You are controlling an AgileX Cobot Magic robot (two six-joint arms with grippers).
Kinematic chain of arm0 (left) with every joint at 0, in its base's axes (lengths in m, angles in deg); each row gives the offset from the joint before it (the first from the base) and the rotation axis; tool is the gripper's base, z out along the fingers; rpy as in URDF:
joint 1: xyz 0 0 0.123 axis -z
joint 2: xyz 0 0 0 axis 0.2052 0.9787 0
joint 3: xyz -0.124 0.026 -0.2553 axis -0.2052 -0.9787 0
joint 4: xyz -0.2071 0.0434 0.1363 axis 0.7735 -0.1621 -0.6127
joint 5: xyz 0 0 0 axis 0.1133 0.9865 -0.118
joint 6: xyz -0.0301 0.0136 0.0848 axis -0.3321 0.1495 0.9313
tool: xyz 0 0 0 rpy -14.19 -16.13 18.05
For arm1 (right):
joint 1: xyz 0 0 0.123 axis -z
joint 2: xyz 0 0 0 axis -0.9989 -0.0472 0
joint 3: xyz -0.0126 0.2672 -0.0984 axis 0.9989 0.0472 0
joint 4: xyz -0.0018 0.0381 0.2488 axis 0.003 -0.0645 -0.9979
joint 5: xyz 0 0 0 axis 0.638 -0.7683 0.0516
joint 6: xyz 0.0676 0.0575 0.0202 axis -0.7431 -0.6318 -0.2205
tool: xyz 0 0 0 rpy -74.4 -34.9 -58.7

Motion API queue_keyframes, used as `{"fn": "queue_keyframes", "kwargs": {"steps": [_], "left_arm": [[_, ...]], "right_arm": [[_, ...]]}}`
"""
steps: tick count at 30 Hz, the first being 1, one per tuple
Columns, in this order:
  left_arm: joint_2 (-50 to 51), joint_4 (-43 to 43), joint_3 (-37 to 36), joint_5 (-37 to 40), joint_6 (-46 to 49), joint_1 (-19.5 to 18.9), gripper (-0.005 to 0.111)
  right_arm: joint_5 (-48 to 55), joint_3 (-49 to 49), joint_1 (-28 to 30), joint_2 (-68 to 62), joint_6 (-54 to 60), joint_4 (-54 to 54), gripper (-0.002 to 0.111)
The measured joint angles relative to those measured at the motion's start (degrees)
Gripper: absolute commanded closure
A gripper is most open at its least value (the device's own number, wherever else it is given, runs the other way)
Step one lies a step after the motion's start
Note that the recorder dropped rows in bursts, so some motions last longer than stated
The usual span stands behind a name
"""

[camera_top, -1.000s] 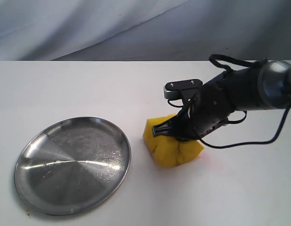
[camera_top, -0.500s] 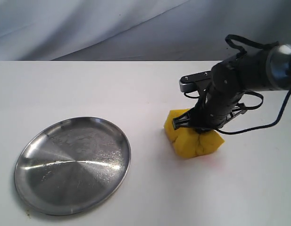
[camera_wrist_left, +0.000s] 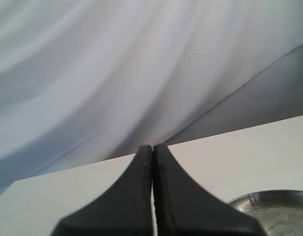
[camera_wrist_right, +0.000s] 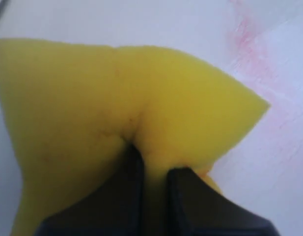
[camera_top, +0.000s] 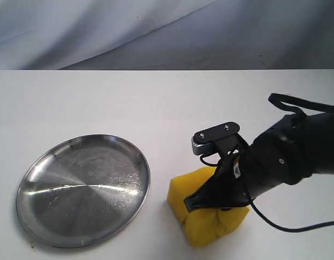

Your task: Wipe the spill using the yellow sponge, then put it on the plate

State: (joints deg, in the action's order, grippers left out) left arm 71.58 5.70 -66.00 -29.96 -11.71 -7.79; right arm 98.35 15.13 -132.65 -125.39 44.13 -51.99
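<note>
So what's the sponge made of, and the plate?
The sponge looks like soft foam. It is matte and bright yellow, and it creases deeply where the right gripper pinches it. The plate looks like steel or a similar metal. It is shiny and grey, with fine scratches and a bright streak of reflected light.

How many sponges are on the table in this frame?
1. The yellow sponge rests on the table right of the plate in the exterior view, apart from it, pinched by the right gripper. The arm hides some tabletop behind it.
</note>
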Motion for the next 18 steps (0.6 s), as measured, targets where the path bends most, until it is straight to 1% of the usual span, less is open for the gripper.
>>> {"fn": "queue_keyframes", "kwargs": {"steps": [4,6,11,15,18], "left_arm": [[0.0,0.0,0.0,0.0,0.0,0.0,0.107],[0.0,0.0,0.0,0.0,0.0,0.0,0.107],[0.0,0.0,0.0,0.0,0.0,0.0,0.107],[0.0,0.0,0.0,0.0,0.0,0.0,0.107],[0.0,0.0,0.0,0.0,0.0,0.0,0.107]], "right_arm": [[0.5,0.8,-1.7,5.7,-0.2,-5.4,0.108],[0.2,-0.3,-1.9,7.4,-0.2,-7.9,0.108],[2.7,-8.1,-1.9,7.0,1.7,-13.6,0.108],[4.2,-15.0,-1.9,3.4,2.1,-15.3,0.108],[5.2,-19.9,-2.1,-0.3,4.6,-17.8,0.108]]}}
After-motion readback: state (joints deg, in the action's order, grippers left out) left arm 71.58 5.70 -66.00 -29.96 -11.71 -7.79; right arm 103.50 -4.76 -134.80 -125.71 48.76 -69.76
